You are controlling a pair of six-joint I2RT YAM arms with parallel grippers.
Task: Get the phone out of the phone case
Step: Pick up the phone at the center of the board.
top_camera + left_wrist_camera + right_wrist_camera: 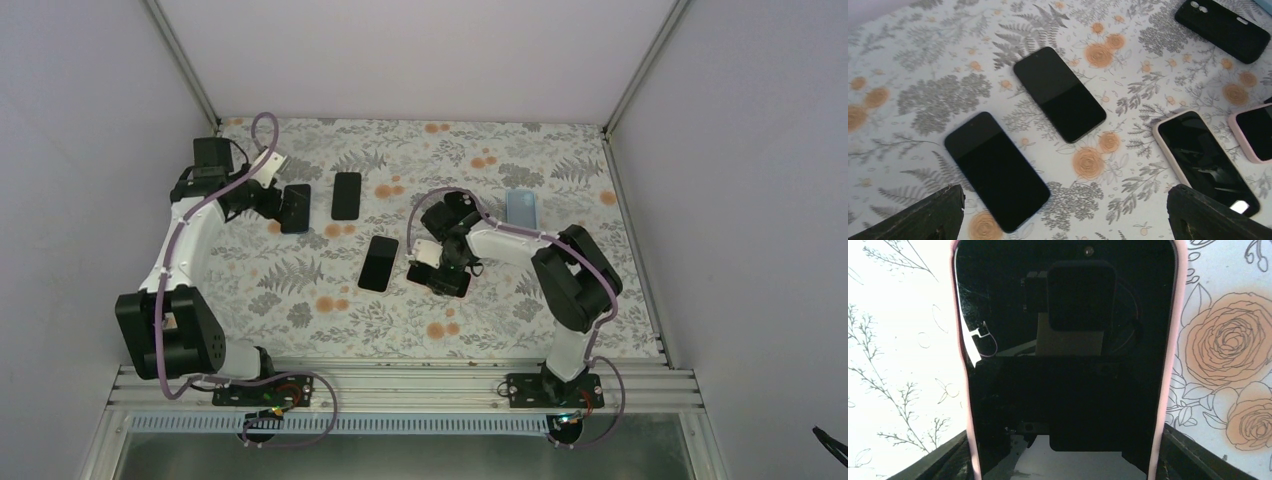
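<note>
A phone in a pink case (1063, 365) lies screen up on the flowered table, and my right gripper (1063, 460) is shut on it, one finger against each long side. In the top view this gripper (445, 272) is over the same phone (440, 282) at mid-table. A second phone in a pink case (1205, 160) lies to its left (378, 263). My left gripper (1063, 215) is open and empty, well above a bare black phone (997, 170), at the far left in the top view (288, 205).
Another bare black phone (1059, 93) lies beside the first (346, 195). A black case (1223, 27) lies back up further off. A light blue case (521, 208) lies at the far right. White walls close in the table on three sides.
</note>
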